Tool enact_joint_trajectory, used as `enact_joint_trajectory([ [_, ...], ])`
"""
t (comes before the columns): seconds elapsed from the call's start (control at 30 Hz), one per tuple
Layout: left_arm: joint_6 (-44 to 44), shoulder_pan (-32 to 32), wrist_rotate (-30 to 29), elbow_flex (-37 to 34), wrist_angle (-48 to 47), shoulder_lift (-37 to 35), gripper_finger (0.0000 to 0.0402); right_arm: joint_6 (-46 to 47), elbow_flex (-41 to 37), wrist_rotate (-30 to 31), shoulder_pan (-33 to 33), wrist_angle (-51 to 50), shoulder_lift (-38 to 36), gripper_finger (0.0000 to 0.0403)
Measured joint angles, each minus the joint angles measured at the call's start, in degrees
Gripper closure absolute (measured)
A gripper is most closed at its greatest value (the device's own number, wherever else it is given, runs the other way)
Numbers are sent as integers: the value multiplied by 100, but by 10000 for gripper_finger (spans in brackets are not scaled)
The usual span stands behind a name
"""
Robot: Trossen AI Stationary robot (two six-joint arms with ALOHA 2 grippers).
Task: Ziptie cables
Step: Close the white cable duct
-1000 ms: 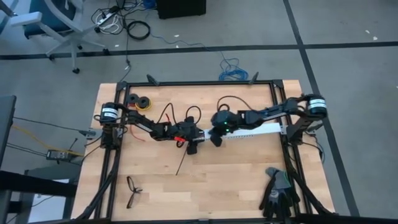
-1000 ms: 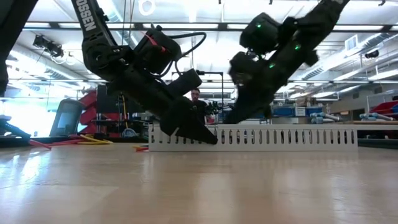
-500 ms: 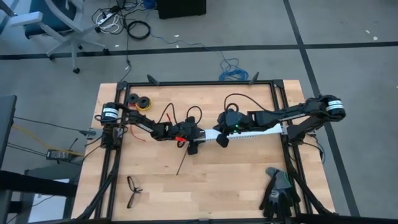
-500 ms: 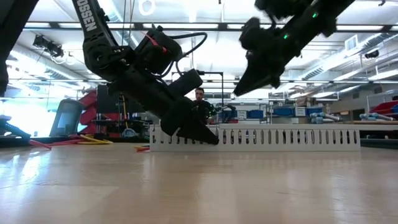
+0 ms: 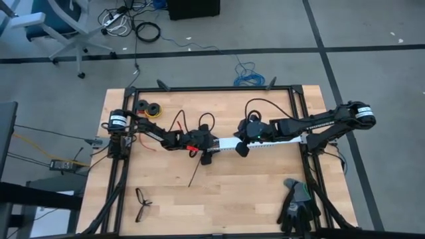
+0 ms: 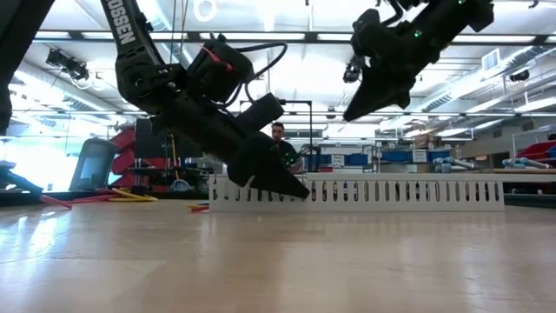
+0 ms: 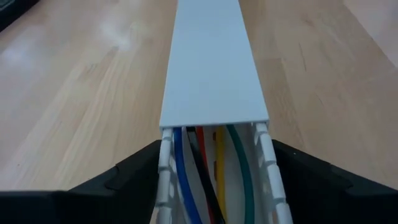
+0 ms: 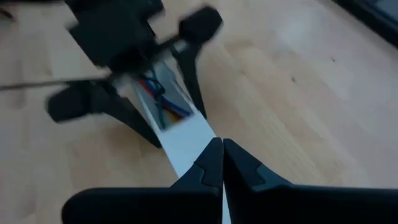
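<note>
Now, with left gripper spread wide astride the cable duct's uncovered end, gripping nothing, and right gripper pinched shut, empty, above the lid: draw back straight, clear of the cables inside. Counted: five strands (blue, red, black, yellow, green), one duct, one ziptie round the cables at the open end.

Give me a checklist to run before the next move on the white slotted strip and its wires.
1. Left gripper open, straddling the end of the white slotted plastic strip: ok.
2. Right gripper shut, raised above the strip: ok.
3. Thin coloured cables lying inside the strip: ok.
4. Thin black ziptie round the cables: ok, long tail sticking out.
5. Left gripper clear of strip walls: cannot tell.
</note>
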Motion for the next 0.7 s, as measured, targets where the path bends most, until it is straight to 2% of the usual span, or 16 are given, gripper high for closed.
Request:
enact_joint_trajectory([
  [0.27, -15, 0, 0, 0, 76, 0, 112, 88, 6, 4, 2, -212, -12, 403],
  [0.57, -20, 0, 0, 0, 144, 0, 161, 160, 6, 7, 2, -332, -12, 403],
  [0.7, -20, 0, 0, 0, 135, -2, 167, 268, 6, 13, 26, -480, -73, 403],
])
